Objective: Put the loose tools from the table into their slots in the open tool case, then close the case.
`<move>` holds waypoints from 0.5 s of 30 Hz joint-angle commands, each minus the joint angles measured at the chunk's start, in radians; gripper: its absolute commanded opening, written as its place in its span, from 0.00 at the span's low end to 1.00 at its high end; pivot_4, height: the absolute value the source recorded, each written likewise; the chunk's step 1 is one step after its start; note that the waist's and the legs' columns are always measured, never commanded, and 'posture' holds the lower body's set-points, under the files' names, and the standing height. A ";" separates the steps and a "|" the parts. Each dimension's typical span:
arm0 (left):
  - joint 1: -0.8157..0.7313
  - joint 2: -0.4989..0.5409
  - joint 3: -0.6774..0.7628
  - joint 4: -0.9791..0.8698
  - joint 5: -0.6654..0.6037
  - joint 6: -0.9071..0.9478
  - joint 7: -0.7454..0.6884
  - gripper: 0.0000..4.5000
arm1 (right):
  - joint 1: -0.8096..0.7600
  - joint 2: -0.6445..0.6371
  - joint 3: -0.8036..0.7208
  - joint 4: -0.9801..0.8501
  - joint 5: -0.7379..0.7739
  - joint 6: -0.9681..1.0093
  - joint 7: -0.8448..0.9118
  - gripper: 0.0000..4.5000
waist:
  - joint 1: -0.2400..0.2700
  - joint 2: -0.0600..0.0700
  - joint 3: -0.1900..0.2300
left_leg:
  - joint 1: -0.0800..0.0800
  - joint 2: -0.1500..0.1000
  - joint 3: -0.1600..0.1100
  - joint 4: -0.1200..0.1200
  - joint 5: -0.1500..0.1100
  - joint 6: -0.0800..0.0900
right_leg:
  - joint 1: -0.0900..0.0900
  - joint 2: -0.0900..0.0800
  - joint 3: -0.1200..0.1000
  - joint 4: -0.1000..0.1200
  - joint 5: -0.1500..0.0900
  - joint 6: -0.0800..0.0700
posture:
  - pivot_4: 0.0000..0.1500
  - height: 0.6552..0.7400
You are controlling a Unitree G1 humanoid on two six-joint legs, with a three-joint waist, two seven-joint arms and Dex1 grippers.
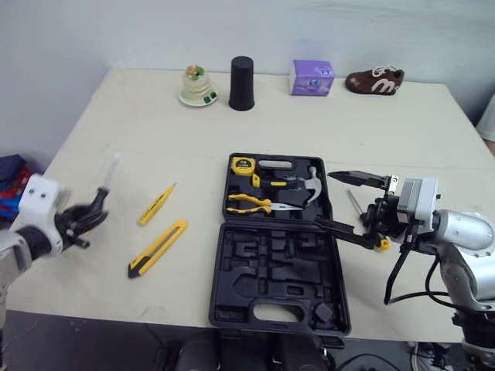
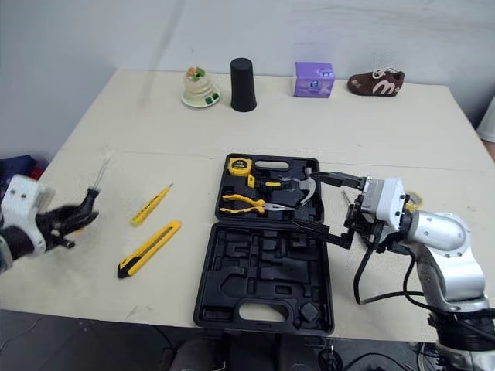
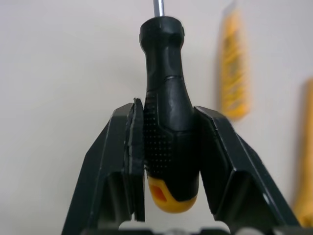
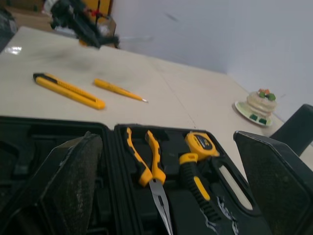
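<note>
Beige table (image 1: pixel 155 139), pale wall (image 1: pixel 309 31) behind: a black tool case (image 1: pixel 271 267) is laid flat and fully open at centre front, prob. so that every slot faces up. Its far half is partly filled. A tape measure (image 1: pixel 243 164), pliers (image 1: pixel 249 203) and hammer (image 1: pixel 309 189) are already bedded, while the near half is seen w/ bare moulded recesses.

Well to the L of the case, a screwdriver (image 3: pixel 164 58) is clenched by its black handle in the left gripper (image 1: pixel 87 216), both fingers pressed on the grip and the shaft pointed away from the wrist. It appears to be raised off the table, a hold judged suited to carrying it across and laying it lengthwise in a slot.

At the case's R edge the right gripper (image 1: pixel 329 199) is held w/ fingers spread wide and nothing between them. It is possibly placed to steady the case, or to take the thin metal tool (image 1: pixel 353 202) lying just R of the case; which of the two cannot be told.

Between the case and the left gripper, a yellow knife (image 1: pixel 158 247) and a slim yellow pen-shaped tool (image 1: pixel 156 205) lie loose, not yet collected. Beyond the case, a figurine (image 1: pixel 198 85), cup (image 1: pixel 241 83), box (image 1: pixel 312 77) and shoe (image 1: pixel 375 80) are lined along the far edge, apart from the job. Lid closure is judged some way off.
</note>
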 commanded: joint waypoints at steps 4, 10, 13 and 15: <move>-0.306 0.053 -0.337 -0.091 -0.055 -0.049 -0.240 0.24 | 0.114 -0.079 -0.118 0.034 -0.042 -0.063 0.041 1.00 | 0.005 0.000 0.000 | -0.001 0.000 0.002 0.001 0.000 0.001 | 0.000 0.003 -0.003 -0.002 0.001 0.002 | 1.00 1.00; -0.622 0.022 -0.741 -0.069 0.102 0.046 -0.335 0.24 | 0.251 -0.082 -0.199 -0.046 -0.045 -0.043 0.001 1.00 | 0.000 0.001 0.000 | -0.002 -0.001 0.004 0.013 -0.001 0.001 | 0.001 0.015 -0.002 0.001 0.002 0.005 | 1.00 1.00; -0.712 -0.009 -0.897 -0.046 0.219 0.042 -0.355 0.24 | 0.329 -0.075 -0.245 -0.100 -0.039 -0.031 -0.020 1.00 | 0.001 0.001 0.001 | -0.002 0.001 0.003 0.015 -0.001 0.000 | 0.001 0.021 0.002 0.002 0.003 0.005 | 1.00 1.00; -0.773 -0.062 -0.988 -0.035 0.280 0.087 -0.340 0.24 | 0.374 -0.069 -0.272 -0.137 -0.036 -0.017 -0.038 1.00 | 0.001 0.001 0.001 | -0.002 0.001 0.004 0.015 -0.001 0.000 | 0.001 0.023 0.005 0.002 0.003 0.005 | 1.00 1.00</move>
